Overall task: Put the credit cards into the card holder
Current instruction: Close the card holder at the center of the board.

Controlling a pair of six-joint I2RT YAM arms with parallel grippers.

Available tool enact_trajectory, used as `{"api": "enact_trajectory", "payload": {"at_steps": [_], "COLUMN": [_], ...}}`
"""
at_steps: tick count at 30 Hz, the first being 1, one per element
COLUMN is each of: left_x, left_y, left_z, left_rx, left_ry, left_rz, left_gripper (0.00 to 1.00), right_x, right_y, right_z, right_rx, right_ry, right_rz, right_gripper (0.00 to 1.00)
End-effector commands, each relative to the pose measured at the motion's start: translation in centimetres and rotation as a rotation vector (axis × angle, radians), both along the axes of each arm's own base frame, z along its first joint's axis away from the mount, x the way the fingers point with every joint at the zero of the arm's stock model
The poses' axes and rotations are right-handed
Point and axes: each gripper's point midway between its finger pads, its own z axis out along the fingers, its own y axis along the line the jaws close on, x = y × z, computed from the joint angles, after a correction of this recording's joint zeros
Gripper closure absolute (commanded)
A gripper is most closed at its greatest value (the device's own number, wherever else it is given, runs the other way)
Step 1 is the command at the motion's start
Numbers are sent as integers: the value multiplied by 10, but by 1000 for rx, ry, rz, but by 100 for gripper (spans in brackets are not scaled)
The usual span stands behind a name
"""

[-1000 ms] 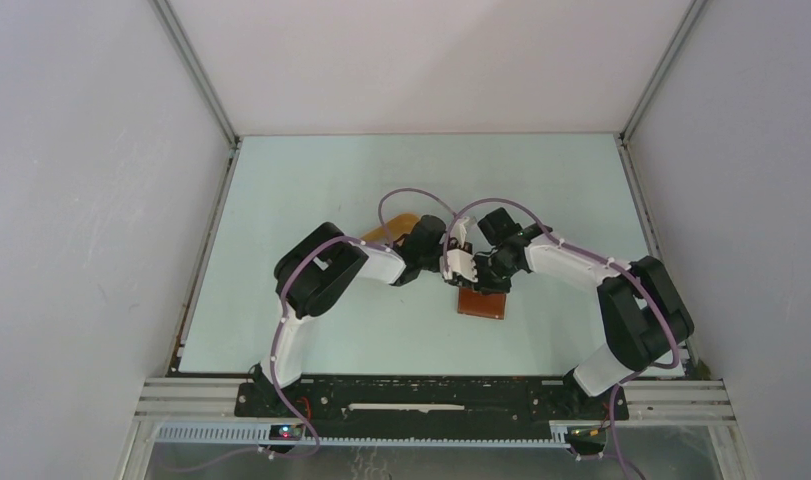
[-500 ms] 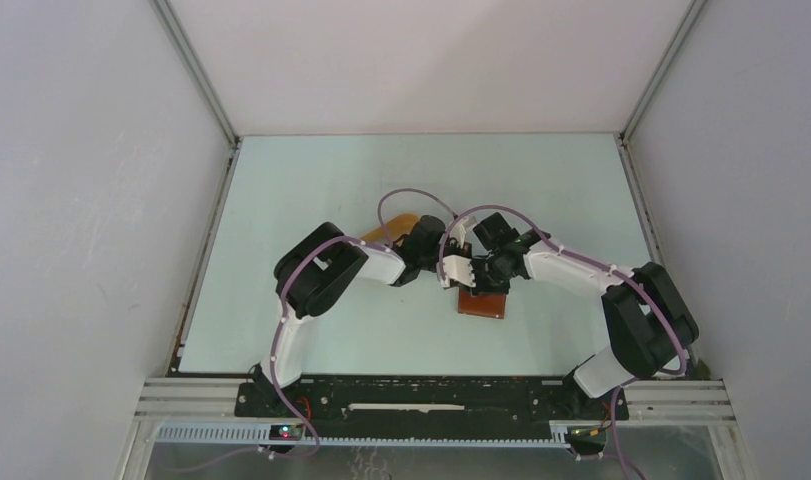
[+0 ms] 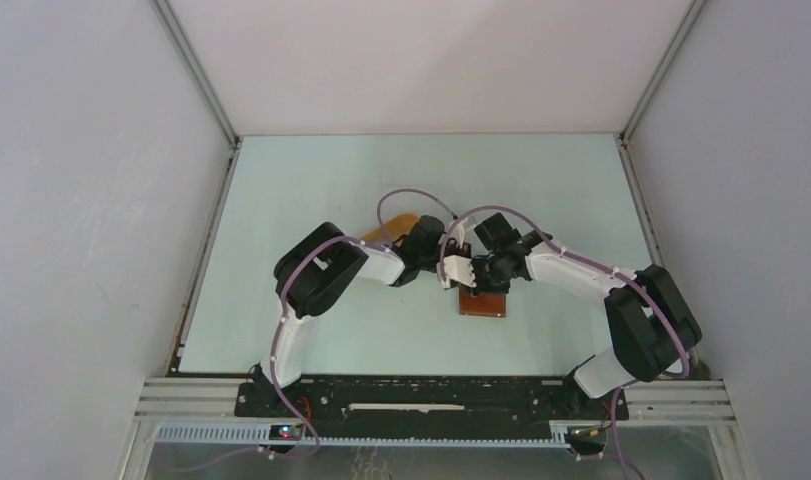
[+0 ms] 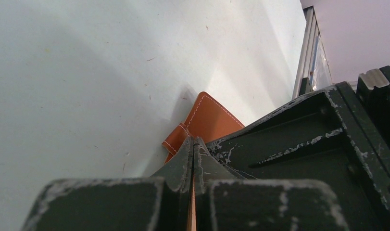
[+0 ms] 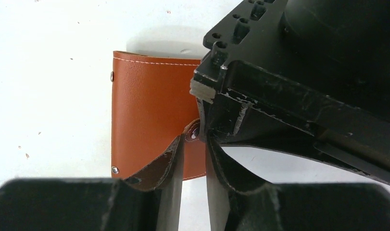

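Crowding the card holder (image 3: pixel 484 304), left arm (image 3: pixel 376 262) partly hides orange tray (image 3: pixel 392 225).

1. left arm (image 3: pixel 321 280) and right arm (image 3: pixel 641 325): same build, bulky black joint housings with white link shells between.
2. lilac cable (image 3: pixel 406 195) on each arm, tied to the shells at white points, looping free above the wrists.
3. both bases sit on a black rail (image 3: pixel 431 397), silver extrusion under it.
4. left gripper (image 4: pixel 193 144): dark grey wedge fingers (image 4: pixel 176 168) tapering to thin tips, paint chipped pale along the edges.
5. right gripper (image 5: pixel 195 137): same dark fingers, curved inner faces, scuffed rims.
6. gripper body: black plate (image 5: pixel 241 29) with rows of round holes; white block at the wrist from above.
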Motion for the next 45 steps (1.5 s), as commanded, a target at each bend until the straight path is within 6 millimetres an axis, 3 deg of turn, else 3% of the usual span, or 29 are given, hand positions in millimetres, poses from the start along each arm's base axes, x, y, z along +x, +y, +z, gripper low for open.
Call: {"api": "enact_trajectory", "payload": {"at_steps": [1, 15, 21, 28, 33, 38, 41, 45], "left_x": [-30, -36, -30, -7, 2, 3, -6, -17], "left_y": [25, 21, 22, 26, 35, 55, 73, 75], "left_z": [-42, -34, -23, 23, 44, 58, 55, 59], "left_rx": [130, 93, 46, -97, -119, -140, -136, -215], "left_ry": [126, 117, 108, 38, -56, -160, -191, -183], "left_rz": [-27, -62, -48, 18, 83, 157, 206, 220], "left_gripper": [100, 100, 97, 79, 69, 67, 67, 69], "right_x": [4, -15, -12, -15, -24, -29, -24, -15], "right_y": [1, 2, 7, 6, 8, 10, 14, 19], "right_z": [-4, -17, 13, 34, 41, 40, 39, 31], "right_rx": [-9, -31, 66, 174, 231, 247, 252, 219], "right_ry": [-19, 62, 32, 53, 99, 111, 89, 47], "right_rz": [20, 80, 44, 11, 31, 77, 78, 62], "right_gripper": [69, 73, 68, 57, 52, 52, 51, 51]}}
